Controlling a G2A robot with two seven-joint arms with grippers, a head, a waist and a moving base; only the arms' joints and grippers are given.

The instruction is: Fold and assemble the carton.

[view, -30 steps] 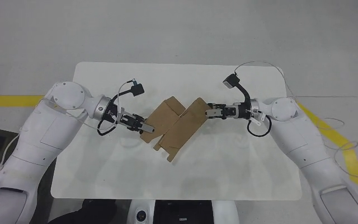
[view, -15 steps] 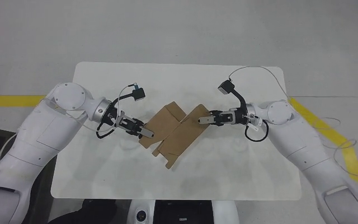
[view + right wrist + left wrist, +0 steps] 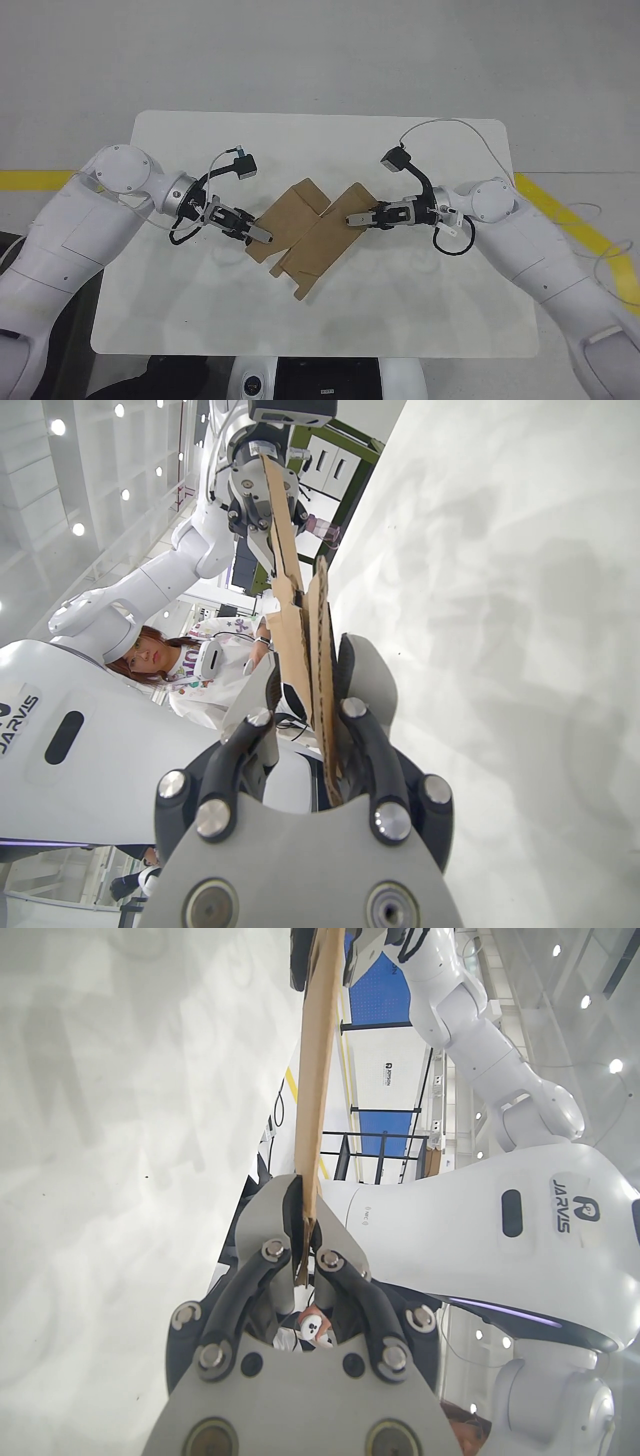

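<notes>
- The carton point(image 3: 312, 232) was plain brown cardboard with no print, its cut edge finely ribbed.
- The tabletop point(image 3: 300, 140) was plain white.
- The left gripper point(image 3: 262, 236) and right gripper point(image 3: 352, 219) were silver-grey metal with black-lined jaws.
- The floor point(image 3: 320, 60) was pale grey, crossed by a yellow stripe point(image 3: 30, 180).

The carton point(image 3: 312, 232) is occupying the middle of the table point(image 3: 300, 325). The left gripper point(image 3: 262, 236) is clamping one end and the right gripper point(image 3: 352, 219) is closing around the other, so any approach from the left or right edge is running into them. A cable point(image 3: 450, 123) is looping above the far right corner. Bare tabletop is stretching from the carton to the far edge and the near edge.
</notes>
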